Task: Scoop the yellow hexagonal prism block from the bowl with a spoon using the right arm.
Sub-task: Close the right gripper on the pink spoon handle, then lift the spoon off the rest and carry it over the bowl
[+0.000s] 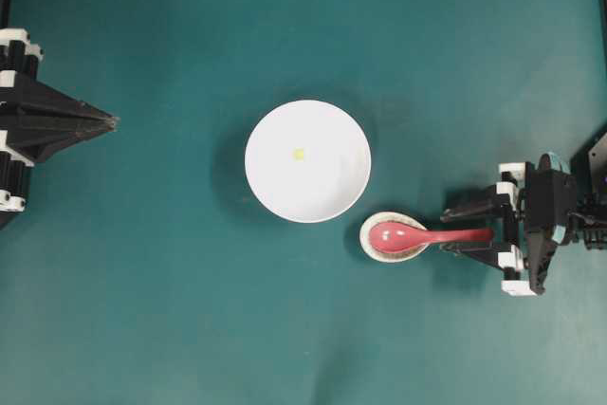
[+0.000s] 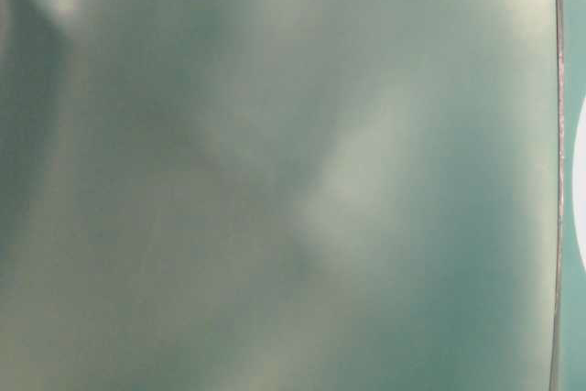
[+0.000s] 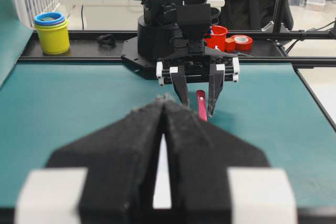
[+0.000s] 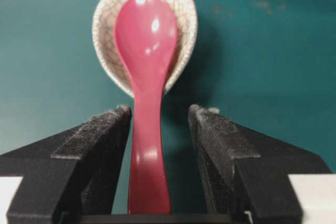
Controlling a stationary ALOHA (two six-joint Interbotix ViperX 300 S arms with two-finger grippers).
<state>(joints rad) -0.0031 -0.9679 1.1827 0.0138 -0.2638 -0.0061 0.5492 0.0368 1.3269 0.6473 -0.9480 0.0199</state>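
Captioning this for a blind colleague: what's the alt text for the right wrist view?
The open right gripper straddles the handle of a pink-red spoon, whose head rests in a crackle-glazed spoon rest on the teal table.

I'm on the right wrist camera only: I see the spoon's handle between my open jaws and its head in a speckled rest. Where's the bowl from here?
Observer: In the overhead view the bowl sits up and to the left of the spoon rest, close beside it.
Operator: Is the block in it?
Observer: Yes, the yellow hexagonal prism block lies alone near the bowl's middle.
Operator: Where's the other arm?
Observer: The left gripper is at the far left edge of the overhead view, shut, pointing toward the bowl and well clear of it.
Operator: Am I gripping yet?
Observer: No. From the left wrist camera the right gripper straddles the spoon with gaps on both sides.
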